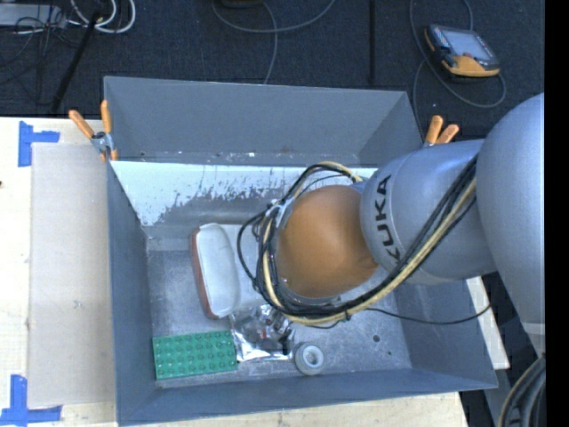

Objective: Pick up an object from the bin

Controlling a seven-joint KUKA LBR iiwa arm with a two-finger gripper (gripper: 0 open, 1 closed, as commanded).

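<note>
1. The grey metal bin (124, 327) has a scuffed floor, and its back wall is streaked with scratches.
2. Beyond the bin lies a dark floor (178, 34) with loose cables (114, 7).
3. The arm (444, 212) reaches in from the right, with its orange cover (324, 238) over mid-bin.
4. The gripper (269, 326) is low at the front, directly over a crumpled silver packet (253, 349). Whether it is released or clenched cannot be told.
5. A green studded plate (194, 355) lies just left of the packet, and a grey ring (309, 358) just right.
6. A white oblong pad (216, 265) lies behind.
</note>
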